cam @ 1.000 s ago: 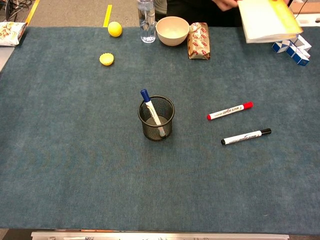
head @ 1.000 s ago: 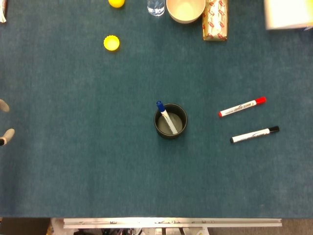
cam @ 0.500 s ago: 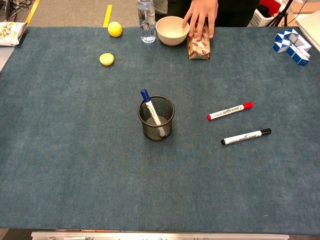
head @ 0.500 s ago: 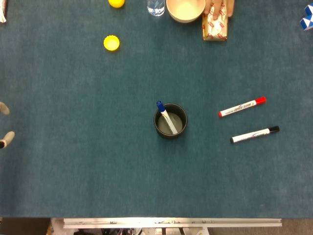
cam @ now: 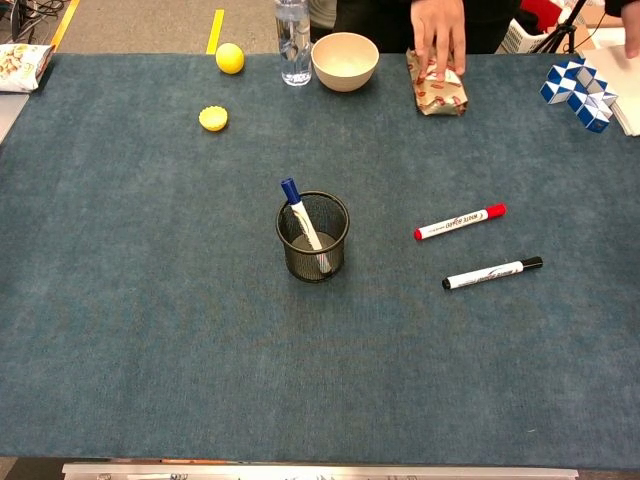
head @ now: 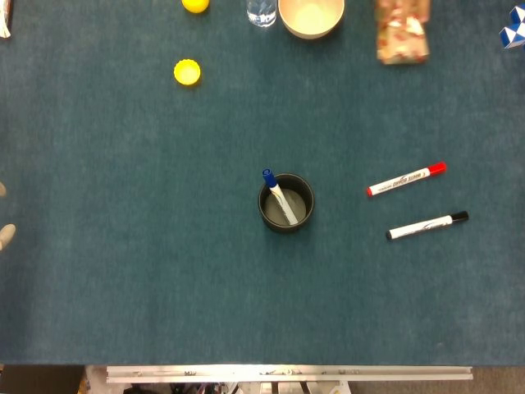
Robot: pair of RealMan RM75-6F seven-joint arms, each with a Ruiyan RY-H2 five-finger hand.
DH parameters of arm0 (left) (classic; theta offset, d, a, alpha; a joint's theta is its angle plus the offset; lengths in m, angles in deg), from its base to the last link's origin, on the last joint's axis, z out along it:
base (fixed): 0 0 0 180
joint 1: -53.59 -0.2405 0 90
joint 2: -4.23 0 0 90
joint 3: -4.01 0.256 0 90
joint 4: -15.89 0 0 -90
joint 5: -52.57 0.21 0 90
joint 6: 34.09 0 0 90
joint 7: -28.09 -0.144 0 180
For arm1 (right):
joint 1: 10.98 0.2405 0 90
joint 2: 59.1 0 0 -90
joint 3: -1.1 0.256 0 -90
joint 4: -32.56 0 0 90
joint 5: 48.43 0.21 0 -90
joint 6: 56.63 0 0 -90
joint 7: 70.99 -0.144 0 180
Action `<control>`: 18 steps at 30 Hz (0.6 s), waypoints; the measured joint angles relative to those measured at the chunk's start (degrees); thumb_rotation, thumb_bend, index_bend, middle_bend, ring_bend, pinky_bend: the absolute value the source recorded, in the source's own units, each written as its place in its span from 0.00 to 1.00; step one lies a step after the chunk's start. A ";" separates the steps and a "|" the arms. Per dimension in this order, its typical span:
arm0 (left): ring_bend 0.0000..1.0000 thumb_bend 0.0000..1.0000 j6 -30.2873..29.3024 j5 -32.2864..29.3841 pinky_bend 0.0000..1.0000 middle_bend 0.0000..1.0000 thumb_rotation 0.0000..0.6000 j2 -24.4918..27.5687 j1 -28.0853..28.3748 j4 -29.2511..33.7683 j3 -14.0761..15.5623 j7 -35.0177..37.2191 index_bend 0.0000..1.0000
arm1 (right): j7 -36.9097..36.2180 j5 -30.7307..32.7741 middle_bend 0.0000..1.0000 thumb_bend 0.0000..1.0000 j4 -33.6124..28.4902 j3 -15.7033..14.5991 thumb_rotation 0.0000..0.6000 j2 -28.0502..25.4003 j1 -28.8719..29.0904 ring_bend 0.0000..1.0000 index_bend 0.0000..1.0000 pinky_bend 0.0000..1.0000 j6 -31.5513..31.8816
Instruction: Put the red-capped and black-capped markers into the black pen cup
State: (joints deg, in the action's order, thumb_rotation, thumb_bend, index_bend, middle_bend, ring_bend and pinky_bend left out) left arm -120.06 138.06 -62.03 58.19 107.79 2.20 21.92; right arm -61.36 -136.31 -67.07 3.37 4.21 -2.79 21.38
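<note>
The black mesh pen cup [head: 286,215] [cam: 313,250] stands mid-table with a blue-capped marker [head: 277,194] [cam: 300,218] leaning in it. To its right lie the red-capped marker [head: 406,179] [cam: 460,221] and, nearer the front, the black-capped marker [head: 427,226] [cam: 492,273], both flat on the cloth and apart from each other. Only two fingertips of my left hand [head: 3,234] show at the far left edge of the head view, spread apart, holding nothing and far from the markers. My right hand is in neither view.
Along the back edge are a yellow ball [cam: 230,58], a yellow cap [cam: 213,119], a water bottle [cam: 292,35], a cream bowl [cam: 345,60] and a snack packet [cam: 438,92] under a person's hand [cam: 438,30]. A blue-white puzzle toy [cam: 575,88] sits back right.
My left fingertips have slid further off the left edge. The person's hand has moved the snack packet to the right, and the book held up at the back right now lies at the far right edge.
</note>
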 measured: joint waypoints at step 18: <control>0.39 0.09 -0.98 0.34 0.55 0.44 1.00 -0.13 -0.82 -2.04 0.06 3.19 0.46 | 12.78 2.07 0.23 0.19 -2.45 -0.70 1.00 6.30 5.47 0.17 0.50 0.22 -8.22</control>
State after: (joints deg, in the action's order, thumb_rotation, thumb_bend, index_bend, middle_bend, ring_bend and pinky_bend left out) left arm -121.04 138.40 -62.16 57.37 105.75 2.27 25.11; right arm -48.58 -134.24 -69.52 2.67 10.52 2.68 13.16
